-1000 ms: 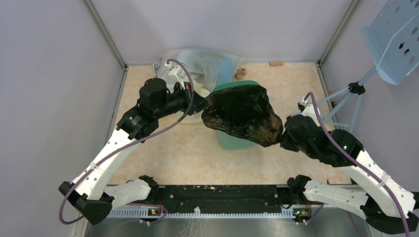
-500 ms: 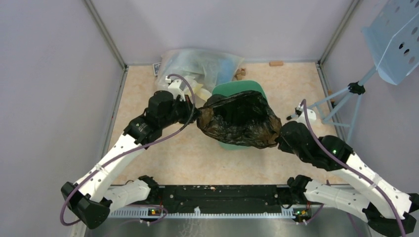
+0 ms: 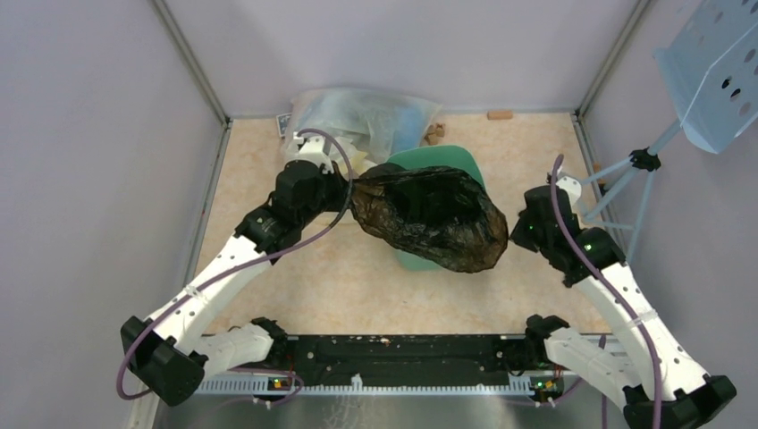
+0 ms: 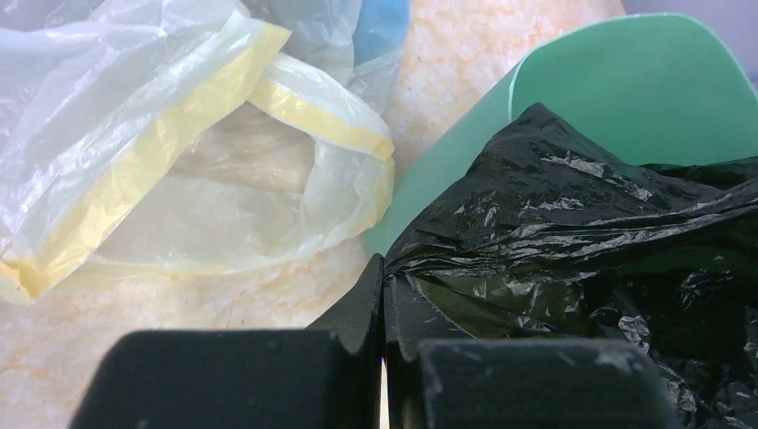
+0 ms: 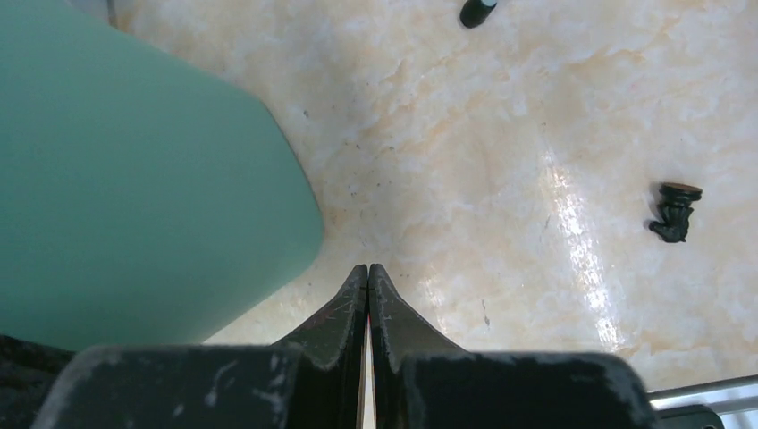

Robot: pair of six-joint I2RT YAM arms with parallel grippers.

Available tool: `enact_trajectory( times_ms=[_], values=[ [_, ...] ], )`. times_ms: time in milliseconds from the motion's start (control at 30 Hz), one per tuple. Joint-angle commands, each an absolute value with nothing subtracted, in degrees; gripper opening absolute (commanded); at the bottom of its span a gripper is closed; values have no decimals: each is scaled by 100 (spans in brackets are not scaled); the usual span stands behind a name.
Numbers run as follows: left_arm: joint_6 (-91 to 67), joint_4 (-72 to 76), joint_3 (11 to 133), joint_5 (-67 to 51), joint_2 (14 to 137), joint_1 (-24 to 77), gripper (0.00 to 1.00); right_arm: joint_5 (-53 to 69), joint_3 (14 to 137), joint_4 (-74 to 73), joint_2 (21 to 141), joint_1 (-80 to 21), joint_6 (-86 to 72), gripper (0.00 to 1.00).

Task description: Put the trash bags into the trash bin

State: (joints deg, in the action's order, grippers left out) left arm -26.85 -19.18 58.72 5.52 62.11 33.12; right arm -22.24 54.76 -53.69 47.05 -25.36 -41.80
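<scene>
We grip the black bag (image 3: 429, 219) by left gripper (image 4: 383, 277) alone, right gripper (image 5: 368, 273) shut empty; it could slump off the bin's (image 3: 451, 158) near side.

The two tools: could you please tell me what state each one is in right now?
Left tool: closed, pinching the edge of the black trash bag.
Right tool: closed, holding nothing.
</scene>
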Motion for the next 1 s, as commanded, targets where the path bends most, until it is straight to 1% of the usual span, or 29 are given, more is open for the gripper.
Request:
enact_trajectory(
  times_ms=[0,100,133,167,233,300,367,433,533,700,800,867,967],
  values=[
    [-2584,-1096,6002,570,6259,3287,1,-1709,5955,-5088,4901,-2347,-3293,1],
    [-2597,-951,6011,414,6327,3288,3,-1497,6314,-5064,4786,-2347,-2671,8],
    [-2601,-944,6023,399,6353,3287,4,-1376,6422,-5021,4719,-2347,-2501,17],
    [-2601,-951,6039,404,6390,3287,4,-1337,6560,-5011,4680,-2347,-2421,23],
    [-2593,-971,6070,403,6458,3280,4,-1125,6859,-4988,4704,-2349,-2143,41],
    [-2601,-963,6095,409,6504,3279,4,-761,7169,-4947,4849,-2347,-1798,51],
    [-2602,-938,6112,397,6566,3278,4,-190,7382,-4756,5003,-2347,-1417,57],
    [-2598,-921,6146,396,6629,3284,4,635,7546,-4437,5175,-2344,-1071,61],
    [-2569,-918,6229,416,6719,3280,5,1305,7770,-4002,5575,-2347,-707,64],
    [-2549,-894,6309,479,6816,3279,5,1301,8360,-3887,6426,-2346,-238,62],
    [-2519,-892,6344,517,6869,3278,5,1571,8743,-4011,6861,-2342,55,63],
    [-2507,-872,6361,506,6912,3280,5,1644,8881,-4103,7062,-2351,250,65],
    [-2487,-864,6394,497,6975,3279,5,1757,8914,-4165,7201,-2347,458,63]
  ],
)
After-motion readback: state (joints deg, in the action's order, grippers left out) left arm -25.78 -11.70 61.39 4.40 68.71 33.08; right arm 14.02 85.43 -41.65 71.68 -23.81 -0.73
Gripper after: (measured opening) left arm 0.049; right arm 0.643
